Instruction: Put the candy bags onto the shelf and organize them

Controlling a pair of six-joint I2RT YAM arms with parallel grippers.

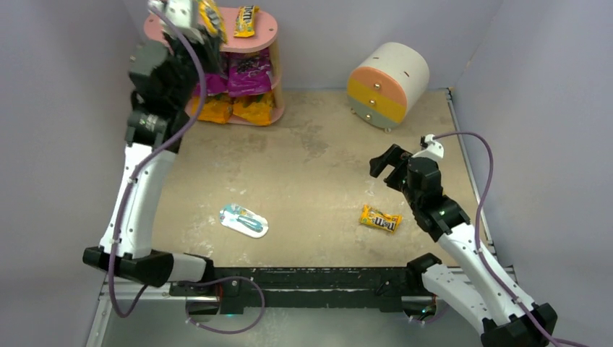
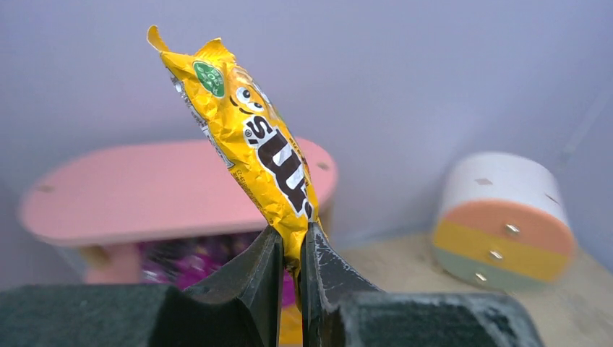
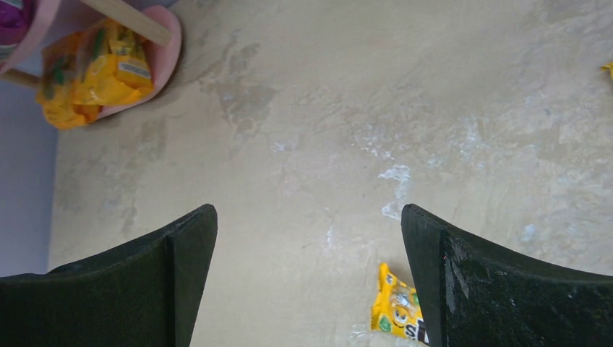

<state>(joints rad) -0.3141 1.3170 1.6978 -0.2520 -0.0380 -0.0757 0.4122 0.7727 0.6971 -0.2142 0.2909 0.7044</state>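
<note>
One pack (image 2: 253, 137) held up beside the shelf (image 2: 144, 188) top, two loose packs (image 1: 380, 217) on the tabletop (image 1: 311, 166).
Left fingers (image 2: 264, 275) pinch its lower end, long axis upright; right fingers (image 3: 181, 253) gape wide, nearest one loose pack.

My left arm (image 1: 141, 195) and right arm (image 1: 463, 282) are white-shelled with black joints, with purple cables (image 1: 493, 163) alongside. My right gripper (image 3: 307, 213) has matte black fingers (image 3: 499, 289), maybe dusty.

Glossy, crinkled foil M&M's pack (image 2: 249, 144); smooth, matt pink shelf (image 2: 144, 191).
</note>
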